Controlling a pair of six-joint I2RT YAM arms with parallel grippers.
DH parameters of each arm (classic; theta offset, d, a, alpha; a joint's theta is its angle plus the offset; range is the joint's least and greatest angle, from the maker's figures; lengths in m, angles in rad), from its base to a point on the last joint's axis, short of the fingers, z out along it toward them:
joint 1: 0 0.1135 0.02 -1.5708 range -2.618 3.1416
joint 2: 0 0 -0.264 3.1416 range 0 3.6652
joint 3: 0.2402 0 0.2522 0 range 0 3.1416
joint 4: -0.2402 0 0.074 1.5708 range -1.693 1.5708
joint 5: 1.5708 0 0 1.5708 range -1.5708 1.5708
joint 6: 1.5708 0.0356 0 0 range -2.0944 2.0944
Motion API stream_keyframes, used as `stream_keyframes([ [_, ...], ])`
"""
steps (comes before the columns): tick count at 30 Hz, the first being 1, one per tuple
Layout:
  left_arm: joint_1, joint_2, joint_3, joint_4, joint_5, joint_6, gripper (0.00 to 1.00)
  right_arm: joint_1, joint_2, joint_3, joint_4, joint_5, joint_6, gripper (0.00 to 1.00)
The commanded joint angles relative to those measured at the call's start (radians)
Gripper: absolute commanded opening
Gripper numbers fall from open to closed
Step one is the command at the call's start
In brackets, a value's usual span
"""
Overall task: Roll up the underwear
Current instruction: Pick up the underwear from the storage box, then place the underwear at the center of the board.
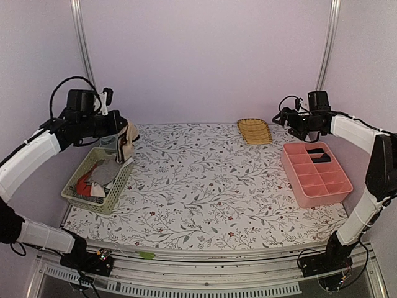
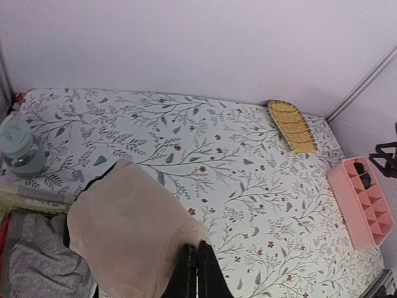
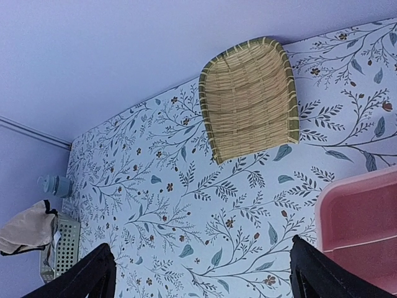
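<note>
Underwear [image 1: 128,141]: beige pair with black edging is hanging at far left above the basket [image 1: 118,194], probably so it can be laid flat.
Left jaws: are pinching that pair shut by one edge.
Tabletop [image 1: 205,180]: is offering rolling space.
Right jaws: are gaping wide, gripping nothing, hovering far right, likely parked out of the way.

No text, label, brand, number or sign is readable anywhere.

Soft, even light fills the booth, the walls [image 1: 205,62] washed pale lilac. Shadows beside the green basket [image 1: 120,188] are faint. The table [image 1: 186,243] bows along its near edge; up close, the beige underwear [image 2: 130,230] looks blurred.
</note>
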Motion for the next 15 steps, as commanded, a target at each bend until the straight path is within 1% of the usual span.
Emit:
stream_keyframes([
  [1,-0.144,0.025,0.097,0.034,0.124,-0.011,0.0,-0.002,0.025,0.037,0.021,-0.029,-0.011,0.98],
  [4,-0.252,0.05,0.15,0.117,0.23,-0.048,0.0,-0.002,0.026,0.037,0.024,-0.039,-0.008,0.98],
  [5,-0.278,0.054,0.153,0.167,0.264,-0.064,0.0,-0.003,0.023,0.036,0.024,-0.042,-0.007,0.98],
  [8,-0.304,0.034,0.084,0.295,0.371,-0.115,0.0,-0.003,0.018,0.025,0.024,-0.046,-0.006,0.98],
  [9,-0.304,0.019,0.042,0.333,0.379,-0.129,0.0,-0.003,0.017,0.02,0.024,-0.05,-0.008,0.98],
  [10,-0.304,-0.001,-0.004,0.351,0.357,-0.138,0.0,-0.003,0.016,0.014,0.024,-0.059,-0.008,0.97],
  [12,-0.273,-0.033,-0.098,0.316,0.265,-0.141,0.01,-0.002,0.018,0.005,0.016,-0.079,-0.011,0.97],
  [13,-0.246,-0.04,-0.142,0.26,0.207,-0.137,0.19,-0.002,0.022,0.001,0.011,-0.092,-0.016,0.97],
  [14,-0.212,-0.039,-0.169,0.167,0.13,-0.131,0.39,-0.002,0.028,0.001,-0.001,-0.109,-0.02,0.97],
  [15,-0.179,-0.033,-0.186,0.079,0.058,-0.12,0.54,-0.003,0.035,0.001,-0.016,-0.13,-0.03,0.97],
])
